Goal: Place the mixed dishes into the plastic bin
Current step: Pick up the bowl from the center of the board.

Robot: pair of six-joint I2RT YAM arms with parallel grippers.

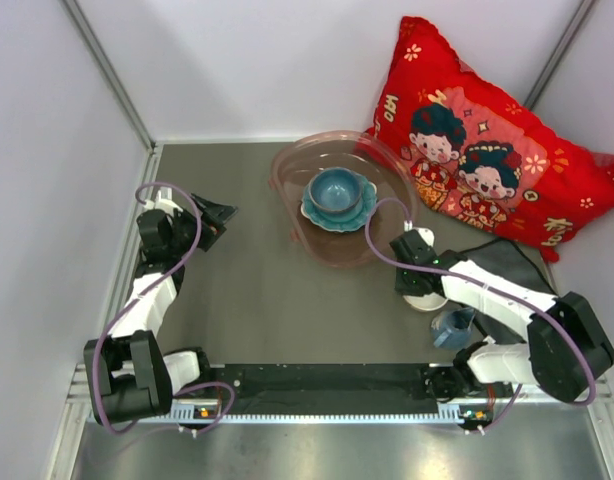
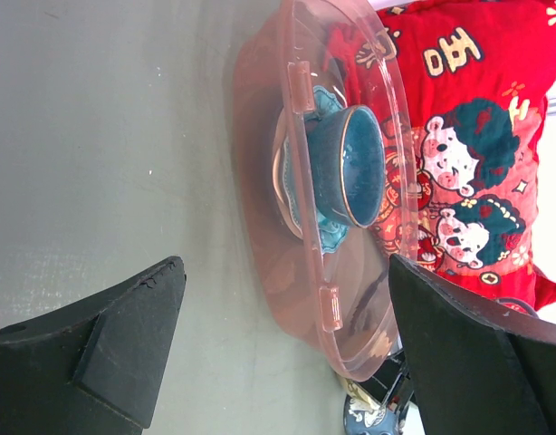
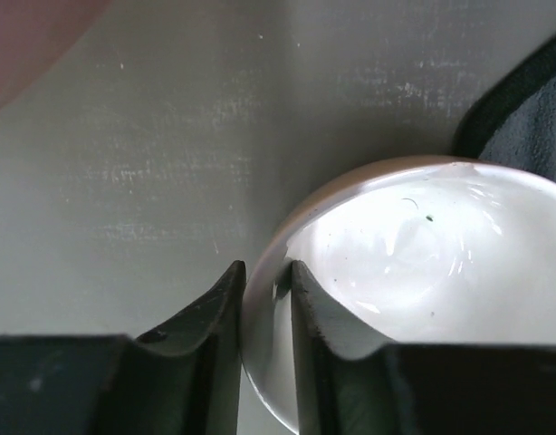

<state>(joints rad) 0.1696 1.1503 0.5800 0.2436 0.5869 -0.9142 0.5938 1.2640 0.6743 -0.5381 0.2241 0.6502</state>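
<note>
Nearest the front edge, toward the right corner, a small blue glazed mug [image 1: 452, 328] waits on the tabletop. Just beyond it sits the glossy cream-white bowl [image 3: 414, 272], apparently not yet lifted, with a dark grey cloth [image 1: 512, 262] beside it. The right arm's fingers [image 3: 225, 317] are pinched on its rim, one inside and one outside.

By the left edge, the left arm's fingers [image 2: 124, 344] are spread wide with nothing between them.

Toward the back edge stands the large translucent pinkish plastic basin [image 1: 289, 205]. It already holds a deep blue bowl [image 1: 335, 188] on a teal scalloped plate [image 1: 359, 215]. A red cartoon-print pillow [image 1: 487, 150] fills the back right corner.

That is a narrow grip on slick glaze. I'd worry the bowl could pivot or slide out once raised. It might also clip the basin's rim on the way over, or land hard on the blue bowl.
</note>
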